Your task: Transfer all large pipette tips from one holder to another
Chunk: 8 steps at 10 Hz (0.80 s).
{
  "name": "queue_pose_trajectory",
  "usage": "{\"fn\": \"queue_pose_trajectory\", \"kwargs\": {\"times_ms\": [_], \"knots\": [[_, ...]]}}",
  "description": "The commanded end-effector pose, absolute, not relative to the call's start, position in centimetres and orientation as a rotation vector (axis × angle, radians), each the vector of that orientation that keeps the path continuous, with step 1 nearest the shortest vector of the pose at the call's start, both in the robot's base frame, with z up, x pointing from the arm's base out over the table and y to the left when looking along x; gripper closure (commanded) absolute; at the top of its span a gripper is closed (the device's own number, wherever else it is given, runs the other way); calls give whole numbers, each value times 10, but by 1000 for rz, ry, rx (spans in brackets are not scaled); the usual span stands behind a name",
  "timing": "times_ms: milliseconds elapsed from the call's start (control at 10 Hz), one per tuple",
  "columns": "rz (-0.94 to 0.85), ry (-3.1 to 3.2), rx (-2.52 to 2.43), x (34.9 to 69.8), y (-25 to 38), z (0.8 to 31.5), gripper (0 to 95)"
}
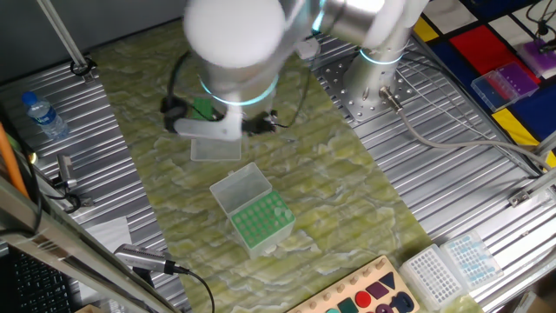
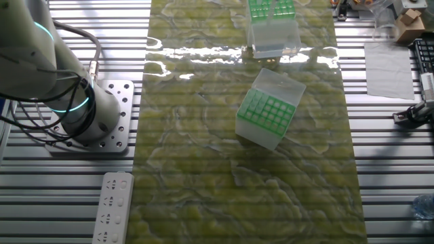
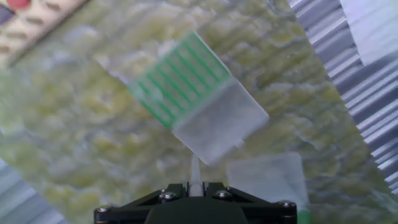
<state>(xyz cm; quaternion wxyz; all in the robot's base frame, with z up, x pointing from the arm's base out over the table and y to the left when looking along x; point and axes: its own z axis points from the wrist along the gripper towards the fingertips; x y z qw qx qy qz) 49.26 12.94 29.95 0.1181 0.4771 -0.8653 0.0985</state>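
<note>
In the hand view my gripper (image 3: 194, 186) is shut on one large pipette tip (image 3: 194, 171), a pale translucent cone that points away from the fingers. Beyond the tip lies a holder (image 3: 183, 81) with a green grid and an open frosted lid (image 3: 221, 127); it also shows mid-mat in both fixed views (image 1: 254, 217) (image 2: 266, 112). A second holder (image 1: 215, 146) (image 2: 272, 30) sits partly under the hand, with its lid (image 3: 267, 177) at the hand view's lower right. The arm (image 1: 234, 43) hides the fingers in one fixed view. Other tips are too blurred to make out.
A green-yellow mat (image 1: 330, 183) covers the ribbed metal table. A water bottle (image 1: 43, 116) stands at the left, a pink box (image 1: 506, 85) at the far right, white and blue racks (image 1: 452, 265) and a toy board (image 1: 365, 296) near the front. The arm's base (image 2: 95, 112) is bolted beside the mat.
</note>
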Motion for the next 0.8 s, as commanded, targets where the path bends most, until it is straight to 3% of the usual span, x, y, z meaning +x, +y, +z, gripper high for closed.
{"fn": "queue_pose_trajectory", "kwargs": {"times_ms": [100, 300, 800], "knots": [[362, -2526, 1426, 492, 108, 295, 950], [411, -2511, 1425, 492, 104, 292, 950], [278, -2671, 1308, 499, 109, 293, 950]]}}
